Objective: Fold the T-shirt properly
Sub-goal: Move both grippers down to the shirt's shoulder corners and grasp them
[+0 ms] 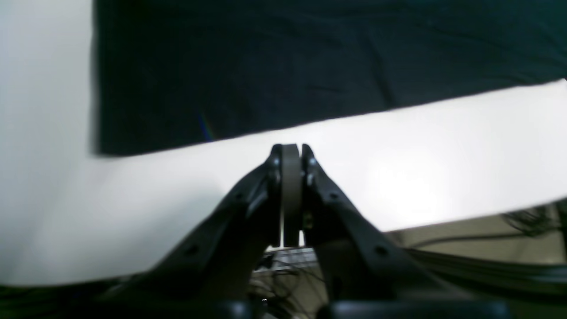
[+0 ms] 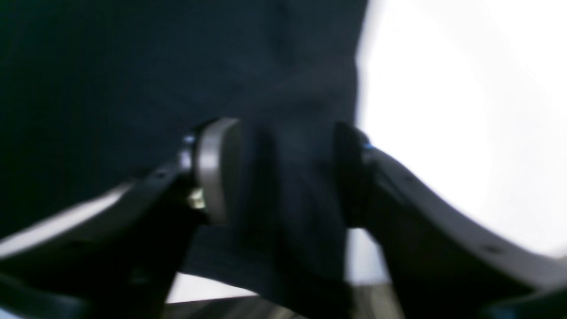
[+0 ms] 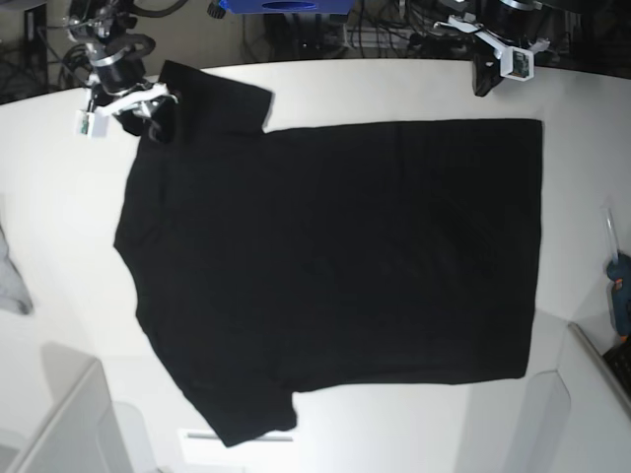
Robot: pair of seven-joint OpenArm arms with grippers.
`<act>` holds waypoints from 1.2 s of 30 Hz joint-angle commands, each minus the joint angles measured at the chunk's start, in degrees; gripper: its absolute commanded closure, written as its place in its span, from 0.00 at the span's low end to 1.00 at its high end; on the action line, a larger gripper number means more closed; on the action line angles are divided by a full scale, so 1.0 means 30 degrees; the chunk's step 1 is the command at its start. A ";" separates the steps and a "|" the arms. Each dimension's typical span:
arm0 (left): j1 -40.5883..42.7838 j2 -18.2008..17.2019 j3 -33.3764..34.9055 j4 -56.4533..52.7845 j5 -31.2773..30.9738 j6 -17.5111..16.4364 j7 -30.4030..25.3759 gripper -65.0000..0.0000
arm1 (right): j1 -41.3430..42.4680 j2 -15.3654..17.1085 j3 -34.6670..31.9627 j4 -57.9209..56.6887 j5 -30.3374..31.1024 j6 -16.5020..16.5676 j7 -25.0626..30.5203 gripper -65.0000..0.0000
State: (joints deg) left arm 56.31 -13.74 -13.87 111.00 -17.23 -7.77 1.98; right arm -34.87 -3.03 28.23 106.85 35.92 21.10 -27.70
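Observation:
The black T-shirt (image 3: pixel 335 266) lies spread flat on the white table (image 3: pixel 394 89), plain side up, with its sleeves toward the left of the base view. My right gripper (image 3: pixel 158 116) is at the far sleeve. In the right wrist view its jaws (image 2: pixel 283 133) stand wide apart, with nothing between the pads and the black T-shirt (image 2: pixel 292 186) lying well below them. My left gripper (image 3: pixel 481 87) is at the far right, just beyond the shirt's hem corner. Seen from the left wrist, it (image 1: pixel 290 148) is shut on nothing, over bare table beside the T-shirt (image 1: pixel 266 66).
A small light-grey cloth (image 3: pixel 10 281) lies at the table's left edge. A blue-handled tool (image 3: pixel 619 291) sits at the right edge. Grey bins (image 3: pixel 59 419) stand at the near corners. Cables and a blue object (image 3: pixel 286 5) lie beyond the far edge.

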 commanded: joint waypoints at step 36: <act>-0.1233 -0.1033 -0.6088 -0.4722 -0.7574 -0.5864 0.0850 0.80 | 0.1119 0.0643 0.1536 -0.2546 0.0788 0.0834 -0.2297 0.43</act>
State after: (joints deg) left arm 51.62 -16.25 -31.35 96.18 -39.92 -25.19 6.28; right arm -31.33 -1.28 32.80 98.19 37.36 23.00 -34.96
